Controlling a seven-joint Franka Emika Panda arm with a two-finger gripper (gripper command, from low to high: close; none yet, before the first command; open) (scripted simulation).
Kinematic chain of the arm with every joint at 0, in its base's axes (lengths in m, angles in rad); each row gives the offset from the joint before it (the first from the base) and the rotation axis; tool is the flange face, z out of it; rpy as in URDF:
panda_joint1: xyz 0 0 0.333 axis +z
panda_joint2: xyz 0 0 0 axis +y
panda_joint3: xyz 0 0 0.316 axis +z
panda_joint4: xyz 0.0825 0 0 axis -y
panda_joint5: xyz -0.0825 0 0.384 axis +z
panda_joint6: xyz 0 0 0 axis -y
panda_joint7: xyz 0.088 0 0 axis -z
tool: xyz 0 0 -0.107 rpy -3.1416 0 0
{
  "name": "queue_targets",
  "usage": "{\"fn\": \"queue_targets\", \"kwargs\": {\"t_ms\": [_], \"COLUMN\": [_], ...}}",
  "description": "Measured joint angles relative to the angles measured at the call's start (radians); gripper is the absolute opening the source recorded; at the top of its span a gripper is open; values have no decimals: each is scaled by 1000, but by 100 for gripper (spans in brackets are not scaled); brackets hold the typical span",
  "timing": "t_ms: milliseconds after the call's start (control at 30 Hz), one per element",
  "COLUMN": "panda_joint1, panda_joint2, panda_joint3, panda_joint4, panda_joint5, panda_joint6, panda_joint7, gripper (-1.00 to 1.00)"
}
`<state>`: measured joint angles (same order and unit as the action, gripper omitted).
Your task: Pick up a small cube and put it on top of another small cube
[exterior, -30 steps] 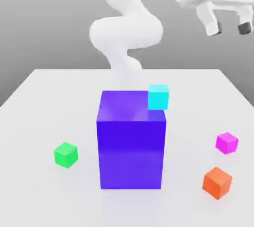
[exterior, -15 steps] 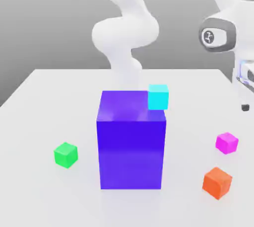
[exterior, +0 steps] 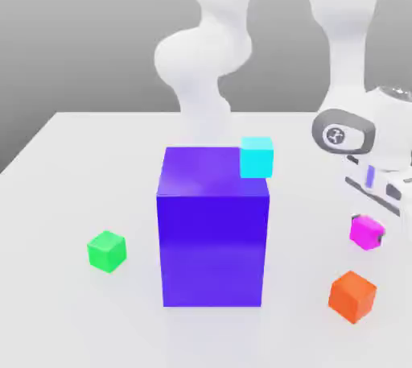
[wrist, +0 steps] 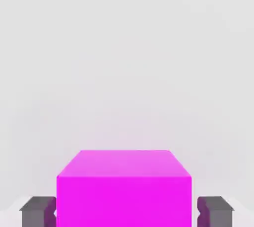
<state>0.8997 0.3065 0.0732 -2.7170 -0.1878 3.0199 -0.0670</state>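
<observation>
Change: the white gripper's dark-tipped fingers (wrist: pixel 216 213), lowered since a moment ago, are now open on either side of the small magenta cube (wrist: pixel 124 201) | Place: cube is sitting between them, seemingly ready for gripping | Target: small bright green cube (exterior: pixel 107 251) is waiting well apart from the fingers

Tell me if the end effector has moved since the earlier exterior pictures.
Yes: it has come down to the magenta cube, which sits where it did beside the orange cube.
</observation>
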Motion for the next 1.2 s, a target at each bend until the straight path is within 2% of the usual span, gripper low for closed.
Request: {"fn": "queue_targets", "kwargs": {"t_ms": [133,300,367,433,1133,1200], "panda_joint1": [-6,-46,-76,-109,-396,-465], "panda_joint2": [-18,-188,-213,-219,-233,-249], "panda_joint3": [7,73,63,48,-85,-120], "panda_joint4": [-4,-38,-34,-18,193,195], "panda_joint5": [5,115,167,173,-143,-192], "panda_joint6": [-15,-149,-186,-208,-346,-360], "panda_joint7": [-5,-87,-100,-162,-1133,-1221], "gripper": [-100,-100,-100,-100,-100,-100]}}
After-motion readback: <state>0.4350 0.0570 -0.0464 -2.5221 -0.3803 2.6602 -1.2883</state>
